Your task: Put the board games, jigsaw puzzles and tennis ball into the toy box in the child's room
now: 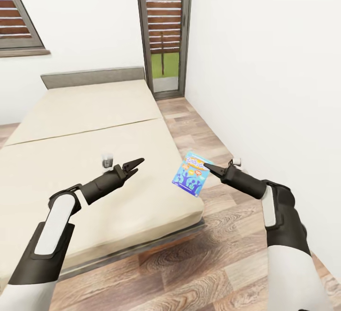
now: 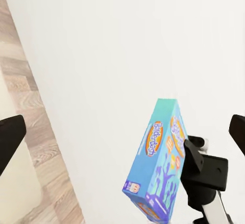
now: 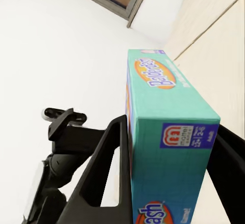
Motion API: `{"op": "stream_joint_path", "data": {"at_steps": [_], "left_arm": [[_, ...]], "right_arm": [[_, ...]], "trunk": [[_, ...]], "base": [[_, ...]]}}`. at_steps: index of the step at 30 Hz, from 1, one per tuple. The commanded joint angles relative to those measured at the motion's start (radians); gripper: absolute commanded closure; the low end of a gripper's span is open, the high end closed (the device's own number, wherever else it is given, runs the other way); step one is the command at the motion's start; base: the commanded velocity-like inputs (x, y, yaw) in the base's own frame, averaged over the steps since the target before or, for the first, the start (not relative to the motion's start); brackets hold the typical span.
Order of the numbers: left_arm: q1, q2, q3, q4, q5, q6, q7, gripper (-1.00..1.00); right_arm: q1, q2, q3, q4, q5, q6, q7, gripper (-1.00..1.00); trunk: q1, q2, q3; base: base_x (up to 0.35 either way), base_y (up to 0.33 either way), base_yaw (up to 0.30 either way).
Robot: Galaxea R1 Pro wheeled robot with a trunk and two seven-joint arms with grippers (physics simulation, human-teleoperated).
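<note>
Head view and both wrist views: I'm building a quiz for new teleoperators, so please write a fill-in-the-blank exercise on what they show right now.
1. The blue board game is clamped in the ____ gripper.
2. The left gripper hangs over the bed with its jaws ____.
3. The held box hangs above the bed's ____ corner, tilted.
4. The floor beside the bed is made of ____ planks.

Missing words: right; open; near right; wood

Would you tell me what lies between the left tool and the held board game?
Nothing; head view shows only bare mattress behind the gap between left tool and board game.
</note>
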Motion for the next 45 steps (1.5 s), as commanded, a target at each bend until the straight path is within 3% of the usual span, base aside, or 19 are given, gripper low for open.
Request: {"op": "stream_joint_path", "data": {"at_steps": [1, 4, 5, 8, 11, 19, 23, 28, 36, 40, 45], "left_arm": [[-0.001, 0.000, 0.000, 0.000, -0.004, 0.003, -0.005, -1.00], [0.000, -0.002, -0.020, 0.000, -0.066, -0.009, -0.034, -1.00], [0.000, -0.002, -0.020, 0.000, -0.066, -0.009, -0.034, -1.00], [0.003, -0.004, -0.031, 0.000, -0.110, -0.028, -0.062, -1.00], [0.007, -0.004, -0.036, 0.000, -0.128, -0.039, -0.081, -1.00], [0.014, -0.005, -0.046, 0.001, -0.155, -0.054, -0.122, -1.00], [0.016, -0.005, -0.073, 0.010, -0.176, -0.060, -0.135, -1.00], [0.016, -0.005, -0.091, 0.018, -0.187, -0.066, -0.140, -1.00], [0.016, -0.005, -0.103, 0.024, -0.194, -0.082, -0.145, -1.00], [0.017, -0.008, -0.107, 0.025, -0.195, -0.086, -0.146, -1.00], [0.017, -0.011, -0.108, 0.026, -0.197, -0.087, -0.145, -1.00]], "right_arm": [[-0.001, 0.001, -0.002, 0.000, 0.001, 0.005, 0.004, 1.00], [0.008, 0.025, -0.003, -0.012, -0.032, 0.005, -0.061, 1.00], [0.008, 0.025, -0.003, -0.012, -0.032, 0.005, -0.061, 1.00], [0.018, 0.041, -0.003, -0.018, -0.088, 0.005, -0.107, 1.00], [0.024, 0.047, -0.004, -0.019, -0.125, 0.005, -0.136, 1.00], [0.028, 0.050, -0.025, 0.016, -0.195, 0.005, -0.198, 1.00], [0.024, 0.052, -0.093, 0.071, -0.232, 0.005, -0.218, 1.00], [0.021, 0.055, -0.127, 0.093, -0.248, 0.005, -0.226, 1.00], [0.021, 0.056, -0.157, 0.110, -0.294, 0.005, -0.231, 1.00], [0.023, 0.056, -0.163, 0.114, -0.359, 0.005, -0.232, 1.00], [0.024, 0.055, -0.164, 0.116, -0.402, 0.005, -0.233, 1.00]], "trunk": [[-0.004, 0.007, 0.003], [-0.016, 0.028, 0.012], [-0.019, 0.035, 0.015], [-0.031, 0.056, 0.024], [-0.042, 0.077, 0.034], [-0.073, 0.133, 0.059], [-0.088, 0.161, 0.071], [-0.108, 0.196, 0.087], [-0.108, 0.196, 0.087], [-0.108, 0.196, 0.087], [-0.108, 0.196, 0.087]], "base": [[0.000, 0.000, 0.000], [0.000, 0.000, 0.000], [0.000, 0.000, 0.000], [0.000, 0.000, 0.000], [0.000, 0.000, 0.000], [0.000, 0.000, 0.000], [0.000, 0.000, 0.000], [0.000, 0.000, 0.000], [0.000, 0.000, 0.000], [0.000, 0.000, 0.000], [0.000, 0.000, 0.000]]}}
